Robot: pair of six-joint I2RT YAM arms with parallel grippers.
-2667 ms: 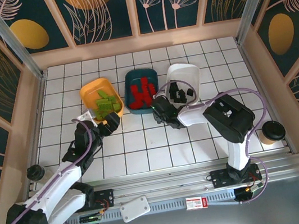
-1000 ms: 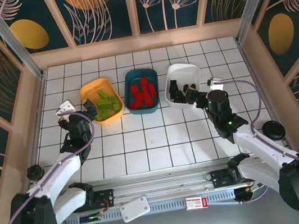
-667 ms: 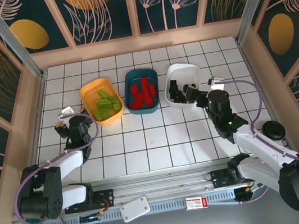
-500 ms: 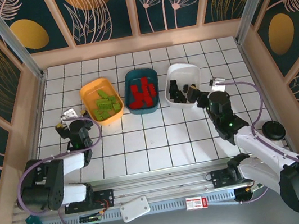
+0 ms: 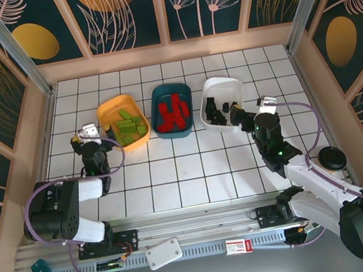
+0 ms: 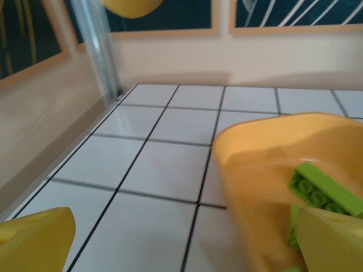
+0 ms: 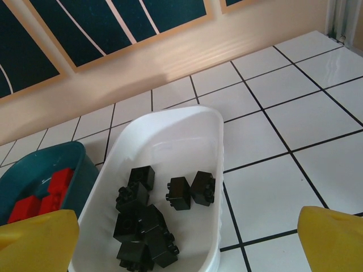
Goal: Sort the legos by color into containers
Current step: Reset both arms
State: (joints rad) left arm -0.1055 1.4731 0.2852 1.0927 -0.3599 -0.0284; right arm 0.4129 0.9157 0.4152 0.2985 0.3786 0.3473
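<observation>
Three containers stand in a row at the back: an orange-yellow tray (image 5: pixel 124 121) with lime green legos (image 5: pixel 128 125), a dark teal tray (image 5: pixel 172 110) with red legos (image 5: pixel 172 112), and a white tray (image 5: pixel 222 100) with black legos (image 5: pixel 219 114). My left gripper (image 5: pixel 106 139) is open and empty just left of the orange tray (image 6: pixel 255 164), where a green lego (image 6: pixel 323 187) shows. My right gripper (image 5: pixel 239 114) is open and empty at the white tray's (image 7: pixel 170 122) near end, above several black legos (image 7: pixel 144 221). Beside them are the teal tray (image 7: pixel 34 167) and red legos (image 7: pixel 45 195).
A paper cup (image 5: pixel 330 157) with a dark lid stands at the right edge of the tiled table (image 5: pixel 187 169). Wooden walls and metal posts (image 6: pixel 96 51) close in the sides and back. The left arm is folded close to its base.
The left arm has drawn back from the orange tray and folded toward its base. The right arm swung from the teal tray's front to the white tray's near right, then held.
</observation>
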